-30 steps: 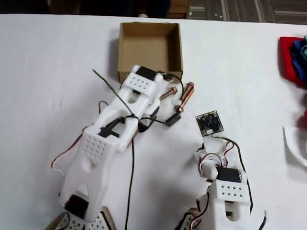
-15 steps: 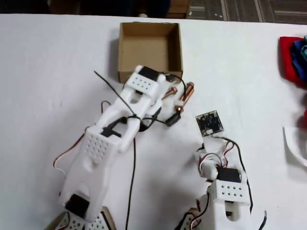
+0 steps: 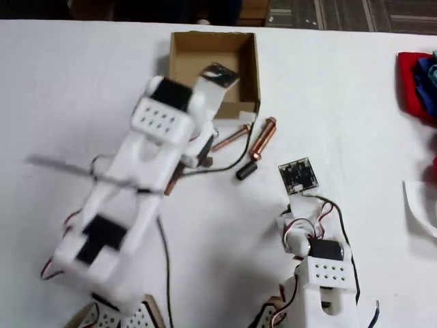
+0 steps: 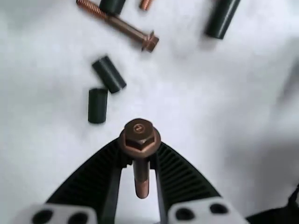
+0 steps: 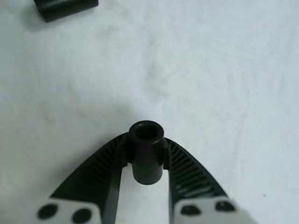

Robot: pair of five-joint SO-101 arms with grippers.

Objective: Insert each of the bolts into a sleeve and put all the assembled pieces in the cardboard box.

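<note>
one bolt (image 4: 139, 136) in left hand (image 4: 140, 154)

The left gripper (image 4: 140, 148) has its black ribbed fingers (image 4: 96, 175) clamped on a copper bolt (image 4: 139, 136), with the hex head at the tips and the shank running back between them. Taking straight ahead of the fingers as twelve o'clock, a near sleeve (image 4: 97, 105) and a far sleeve (image 4: 108, 73) lie on the white surface (image 4: 224, 102) at eleven, their ends almost touching. A second bolt (image 4: 117, 22) lies farther out at twelve, and an edge sleeve (image 4: 223, 18) at one.
</note>
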